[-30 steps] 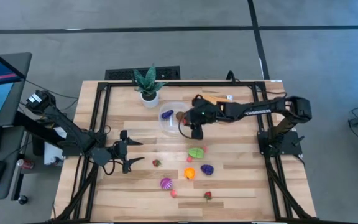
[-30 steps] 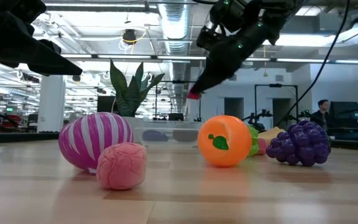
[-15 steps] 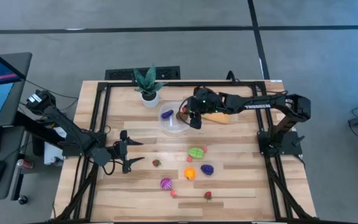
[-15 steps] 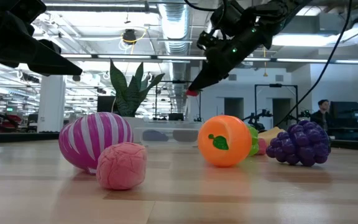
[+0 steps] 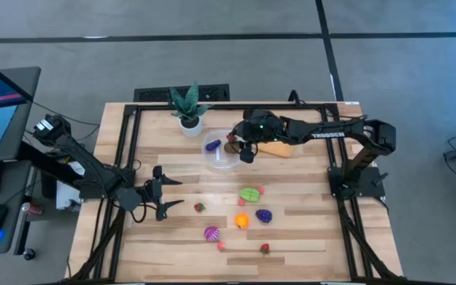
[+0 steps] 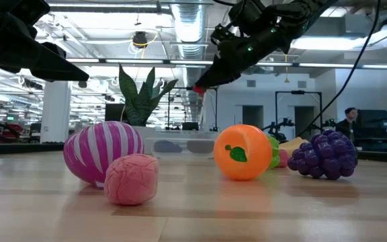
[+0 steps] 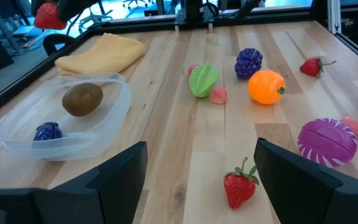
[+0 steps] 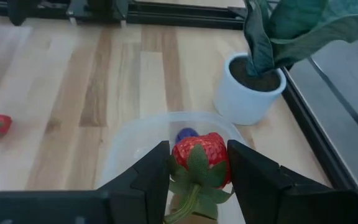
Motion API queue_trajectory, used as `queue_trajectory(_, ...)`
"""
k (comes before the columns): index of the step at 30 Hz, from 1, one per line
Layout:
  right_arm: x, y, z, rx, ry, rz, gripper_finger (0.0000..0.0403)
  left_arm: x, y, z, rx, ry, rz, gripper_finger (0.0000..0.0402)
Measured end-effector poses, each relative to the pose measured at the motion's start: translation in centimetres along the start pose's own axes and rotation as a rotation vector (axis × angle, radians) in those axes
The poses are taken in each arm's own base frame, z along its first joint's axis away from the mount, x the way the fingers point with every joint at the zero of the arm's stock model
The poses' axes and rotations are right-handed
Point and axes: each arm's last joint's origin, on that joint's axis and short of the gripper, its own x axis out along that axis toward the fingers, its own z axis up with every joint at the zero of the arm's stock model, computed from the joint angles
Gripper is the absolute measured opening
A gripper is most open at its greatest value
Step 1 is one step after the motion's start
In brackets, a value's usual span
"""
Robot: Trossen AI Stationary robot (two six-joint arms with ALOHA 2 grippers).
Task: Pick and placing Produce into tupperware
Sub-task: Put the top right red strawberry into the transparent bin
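The clear round tub (image 5: 222,152) stands on the table's far middle and holds a purple piece (image 7: 47,132) and a brown kiwi (image 7: 82,99). My right gripper (image 8: 199,157) hangs over the tub's right part (image 8: 143,140), shut on a red strawberry (image 8: 201,150). A green star fruit (image 5: 249,193), an orange (image 5: 241,221), purple grapes (image 5: 264,214), a striped magenta fruit (image 5: 211,233), a pink piece (image 6: 132,178) and two strawberries (image 5: 199,207) (image 5: 264,248) lie loose on the table. My left gripper (image 5: 171,195) waits open at the table's left. My right gripper pinches the strawberry by its two sides (image 8: 178,152) between both fingers, the green leaf cap (image 8: 194,177) facing back toward the wrist. The fingers slant down from the table's right. The strawberry is lifted clear, above the tub.
A potted plant in a white pot (image 5: 188,119) stands just beyond the tub toward the far left. A folded orange cloth (image 7: 101,53) lies to the tub's right, under the right arm. Bare wood lies between the left gripper and the loose produce.
My right gripper, still shut on the strawberry, has moved from the middle of the table toward the far edge and a little left, rising slightly, and now stands over the tub.
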Motion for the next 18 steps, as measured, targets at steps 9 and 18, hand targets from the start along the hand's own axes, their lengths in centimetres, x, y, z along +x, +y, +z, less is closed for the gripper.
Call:
queue_trajectory(9,2.4,0.5,-1.1,0.017,-0.009,0.040,0.0177,0.0,0.0,0.0,0.002,0.000,0.000,0.0286)
queue_trajectory(18,5.1,0.3,-3.3,0.052,0.036,0.046,0.0177,0.0,0.0,0.0,0.003,0.000,0.000,0.0286)
